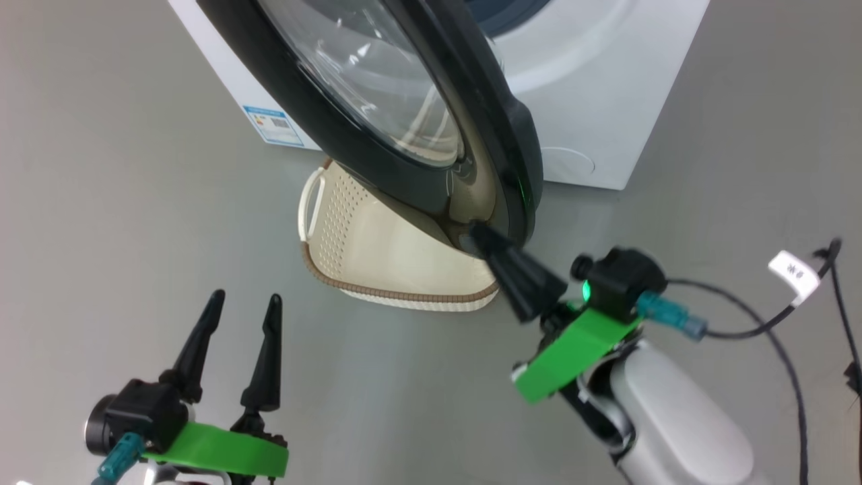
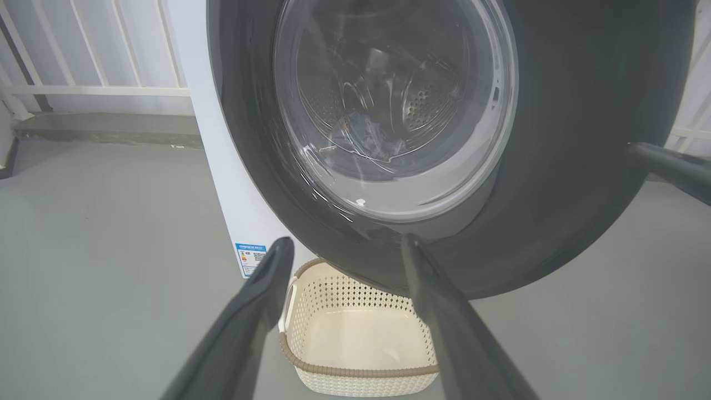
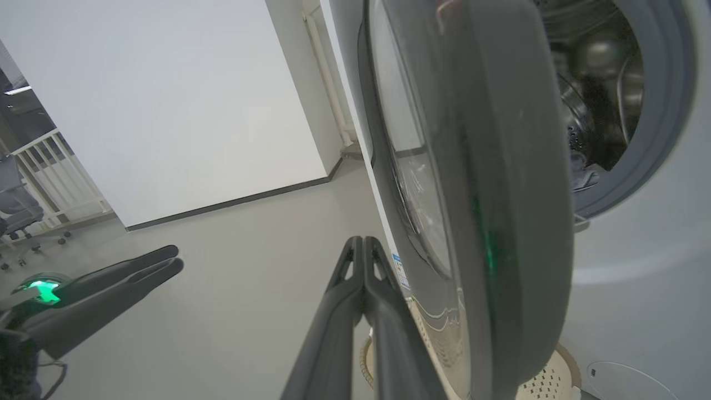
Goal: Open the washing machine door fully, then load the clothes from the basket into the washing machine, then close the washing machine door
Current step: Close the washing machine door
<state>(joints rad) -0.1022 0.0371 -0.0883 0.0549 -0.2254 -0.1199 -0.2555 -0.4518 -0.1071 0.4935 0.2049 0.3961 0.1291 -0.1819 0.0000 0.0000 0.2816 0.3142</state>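
Fingers first: my left gripper (image 1: 246, 296) hangs low over the grey floor (image 1: 101, 202), both fingers spread wide with nothing between them, well apart from everything else. My right gripper (image 1: 477, 232) has its fingers pressed flat together and holds nothing. Its tips sit at the lower edge of the door's (image 1: 498, 121) black rim, but not in contact. Black cable (image 1: 761, 323) runs off the right wrist.

Door stands partly open, angled away from the washer (image 1: 592, 87). Right wrist view shows a gap between the rim and the grey-blue gasket (image 3: 661, 139), with the steel drum (image 3: 600, 66) behind it. Basket (image 1: 377, 249) sits on the floor under the door, just in front of the washer, inside bare. Blue label (image 1: 273, 126) sits low on the washer's white panel, just beyond the basket.

Through the door glass in the left wrist view, clothes (image 2: 366, 139) lie at the drum bottom: a bluish heap with a bit of orange, too blurred for more. White railing (image 2: 83, 89) beyond.
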